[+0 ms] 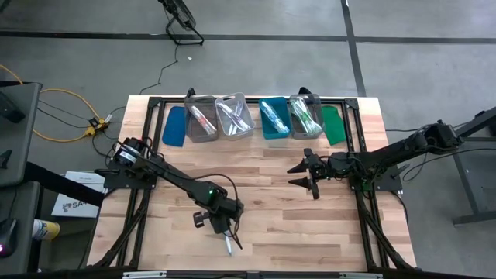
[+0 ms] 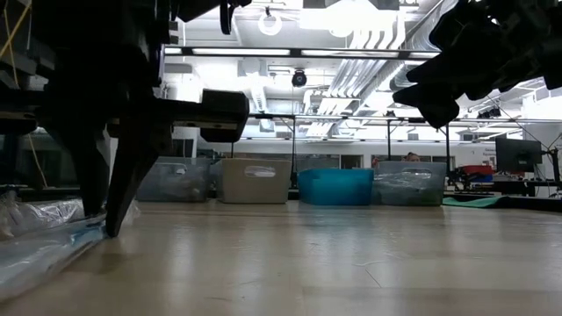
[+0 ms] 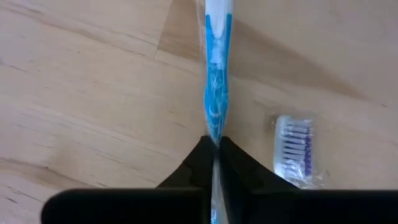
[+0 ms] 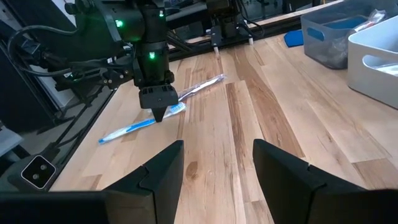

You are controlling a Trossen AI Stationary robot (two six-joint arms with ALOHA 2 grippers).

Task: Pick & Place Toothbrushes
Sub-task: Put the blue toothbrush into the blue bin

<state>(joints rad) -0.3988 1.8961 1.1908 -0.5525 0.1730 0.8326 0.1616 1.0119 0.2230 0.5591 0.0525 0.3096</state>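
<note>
Two toothbrushes in clear wrappers lie near the table's near edge. The blue-handled one (image 3: 215,93) (image 4: 127,129) lies flat under my left gripper (image 3: 214,144) (image 1: 222,228), which points down and is shut above it. The second toothbrush (image 4: 202,86) lies beside it, its purple-bristled head (image 3: 294,149) close to the fingers. In the low view the left fingers (image 2: 114,215) reach the table top beside a wrapper (image 2: 39,250). My right gripper (image 4: 217,165) (image 1: 304,173) hangs open above the table's middle right and touches nothing. My left gripper has its two fingers shut above the blue toothbrush's handle (image 3: 215,132), with nothing between them. The fingers come from above, pointing down, and lie across the handle. The toothbrush lies flat on the table, its long end (image 4: 109,137) stretching away from the fingers.
Along the far edge stands a row of bins with toothbrushes in them: grey (image 1: 201,121), clear (image 1: 235,116), teal (image 1: 273,118) and another clear one (image 1: 304,115). A blue lid (image 1: 175,125) and a green lid (image 1: 332,124) flank them. Bare wood (image 1: 271,209) lies between the arms.
</note>
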